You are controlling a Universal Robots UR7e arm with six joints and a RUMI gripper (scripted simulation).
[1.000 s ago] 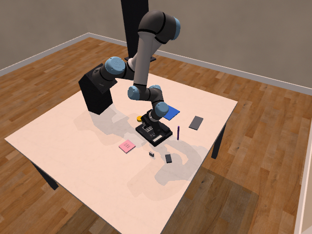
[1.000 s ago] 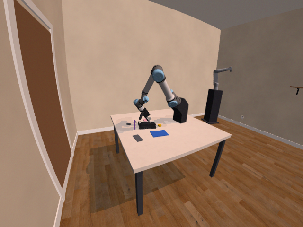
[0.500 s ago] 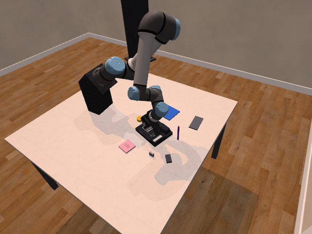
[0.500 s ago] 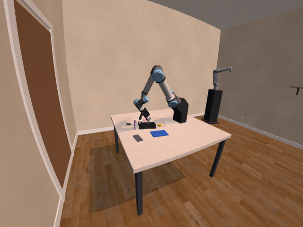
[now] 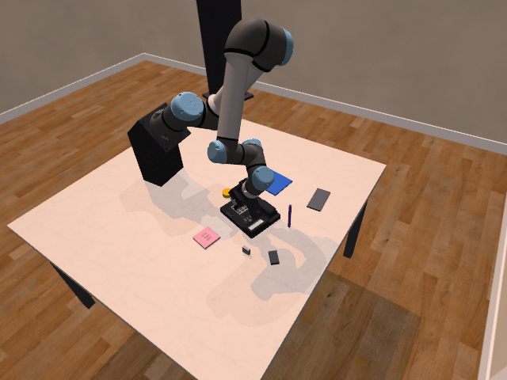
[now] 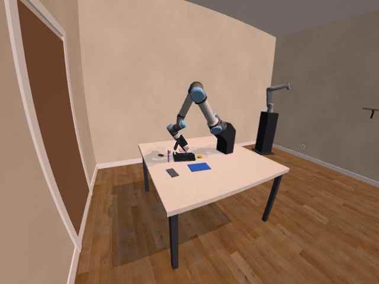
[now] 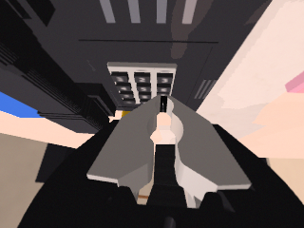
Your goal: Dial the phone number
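Observation:
The black desk phone [image 5: 233, 216] [image 6: 183, 158] [image 7: 142, 51] lies on the table. Its handset [image 5: 268, 205] [image 7: 47, 76] rests in the cradle. The keypad [image 5: 240, 210] [image 7: 142, 79] has dark keys in a pale frame. My gripper [image 5: 234, 203] [image 6: 186, 150] [image 7: 162, 97] is shut with nothing between its fingers. It points down over the phone, tips at the keypad's lower right edge in the wrist view. The tips hide part of the keypad there; I cannot tell whether they touch a key. The pink note [image 5: 206, 237] [image 6: 182, 149] [image 7: 296, 84] lies beside the phone; its writing is too small to read.
A yellow disc [image 5: 226, 192] [image 6: 199, 156] and a blue slab [image 5: 279, 182] [image 6: 199, 167] lie near the phone. An upright purple pen [image 5: 289, 215] [image 6: 168, 155] stands beside it. A grey slab [image 5: 318, 199] [image 6: 172, 172], a small dark block [image 5: 273, 257] and a small grey piece [image 5: 245, 250] lie around it.

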